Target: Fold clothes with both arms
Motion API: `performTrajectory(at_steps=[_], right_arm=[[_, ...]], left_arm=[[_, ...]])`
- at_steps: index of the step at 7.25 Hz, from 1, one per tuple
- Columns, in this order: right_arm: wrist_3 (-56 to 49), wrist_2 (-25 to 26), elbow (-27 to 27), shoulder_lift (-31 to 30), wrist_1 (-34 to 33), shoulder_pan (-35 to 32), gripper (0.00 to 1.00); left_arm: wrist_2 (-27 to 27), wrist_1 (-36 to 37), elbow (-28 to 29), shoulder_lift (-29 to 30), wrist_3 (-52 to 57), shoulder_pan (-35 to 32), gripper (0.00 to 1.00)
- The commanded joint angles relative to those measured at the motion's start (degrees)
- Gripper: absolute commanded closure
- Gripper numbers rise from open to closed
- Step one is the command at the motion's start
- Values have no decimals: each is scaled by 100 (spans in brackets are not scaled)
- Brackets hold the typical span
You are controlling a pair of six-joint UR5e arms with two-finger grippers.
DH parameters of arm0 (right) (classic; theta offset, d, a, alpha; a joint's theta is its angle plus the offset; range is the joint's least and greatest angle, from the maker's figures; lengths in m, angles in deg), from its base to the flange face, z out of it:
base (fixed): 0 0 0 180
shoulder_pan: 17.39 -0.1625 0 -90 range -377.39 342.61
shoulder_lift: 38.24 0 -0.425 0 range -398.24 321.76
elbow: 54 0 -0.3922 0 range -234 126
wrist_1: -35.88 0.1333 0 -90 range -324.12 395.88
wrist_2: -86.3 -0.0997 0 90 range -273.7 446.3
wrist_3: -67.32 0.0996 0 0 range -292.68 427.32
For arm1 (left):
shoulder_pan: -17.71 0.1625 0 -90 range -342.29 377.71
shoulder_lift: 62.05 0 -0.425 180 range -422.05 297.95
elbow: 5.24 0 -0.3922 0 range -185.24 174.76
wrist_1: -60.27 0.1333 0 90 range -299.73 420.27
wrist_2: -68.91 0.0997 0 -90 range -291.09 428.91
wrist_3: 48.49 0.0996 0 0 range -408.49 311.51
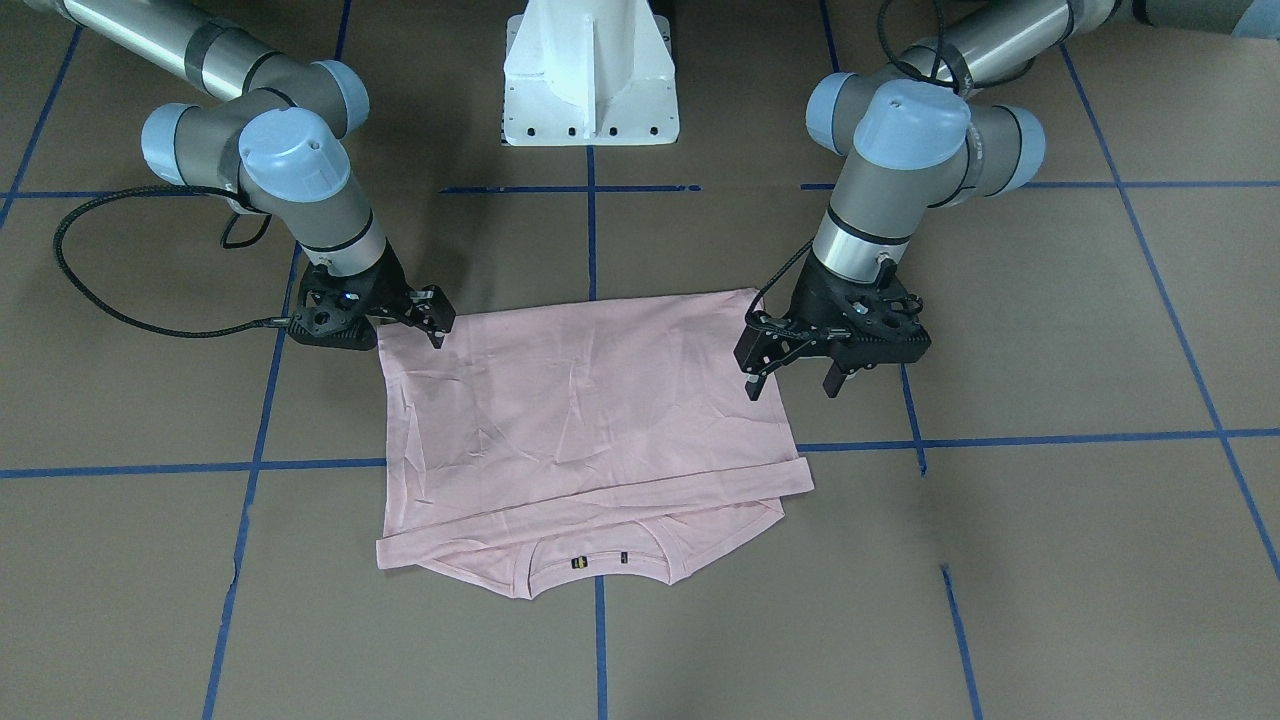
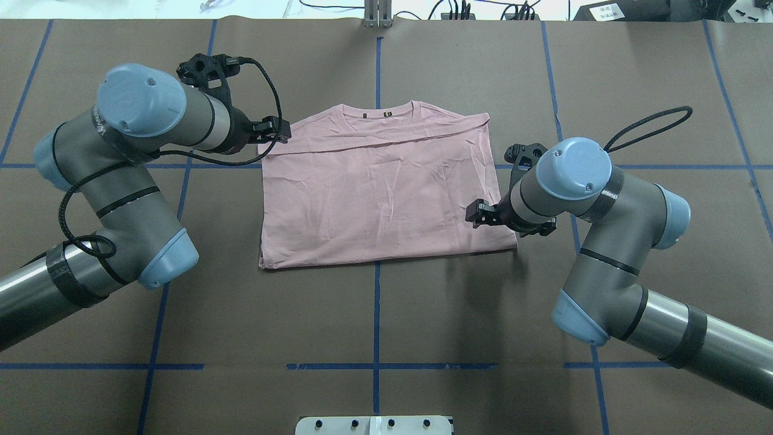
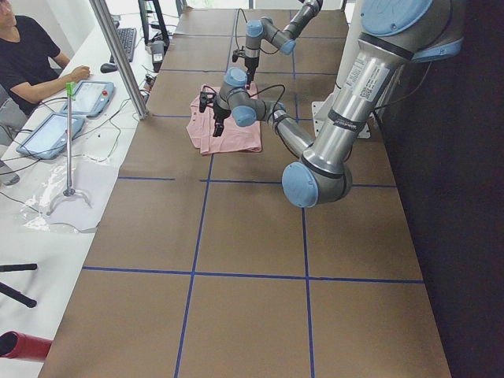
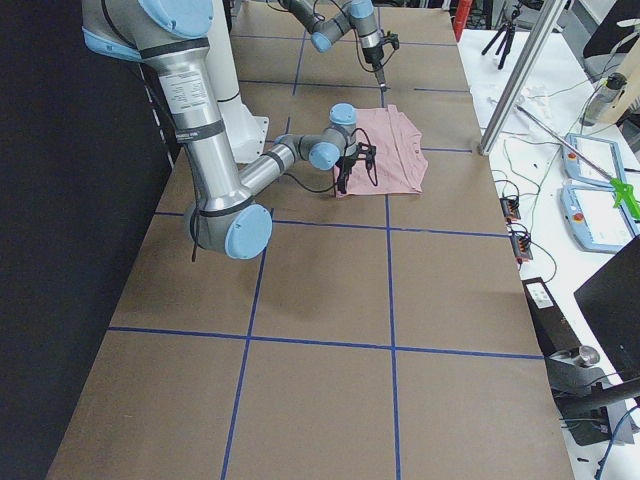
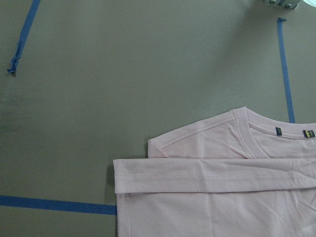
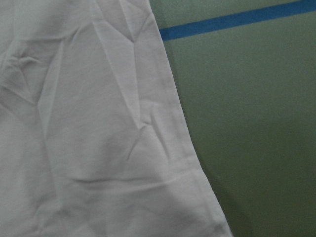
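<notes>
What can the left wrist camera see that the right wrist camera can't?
Only the left wrist view shows the round neckline of the pale pink T-shirt, two small dark tags on it, and a folded-over band below. Only the right wrist view shows the shirt's wrinkled side edge close up. Both show the shirt, the brown table and a blue tape line.

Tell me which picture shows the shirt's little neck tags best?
The left wrist-mounted view: the neck tags are close and sharp on the T-shirt. Front-facing and overhead views show them as tiny dark marks; side views are too far; right wrist shows only fabric.
</notes>
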Motion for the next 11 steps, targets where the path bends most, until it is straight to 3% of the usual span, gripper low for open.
performTrajectory(at_steps=[1,3,4,5,6,10,11], right_arm=[[5,-12,23,-129,-1,1,0],[-4,23,-12,-165,-1,18,2],[-4,23,-21,-165,-10,27,26],[-48,-3,-21,-165,-10,27,83],[-66,5,-21,-165,-10,27,100],[-66,-126,101,-173,-36,1,100],[-14,-126,476,-478,-45,70,100]], left_arm=[[0,-3,-31,-8,-16,11,0],[0,-3,-84,-8,-25,11,0],[0,-3,-128,-8,-34,2,0],[8,-3,-128,-17,-34,2,0],[8,-3,-137,-8,-43,2,0],[17,-3,-207,-17,-52,2,0],[9,-3,-251,-17,-52,2,0]])
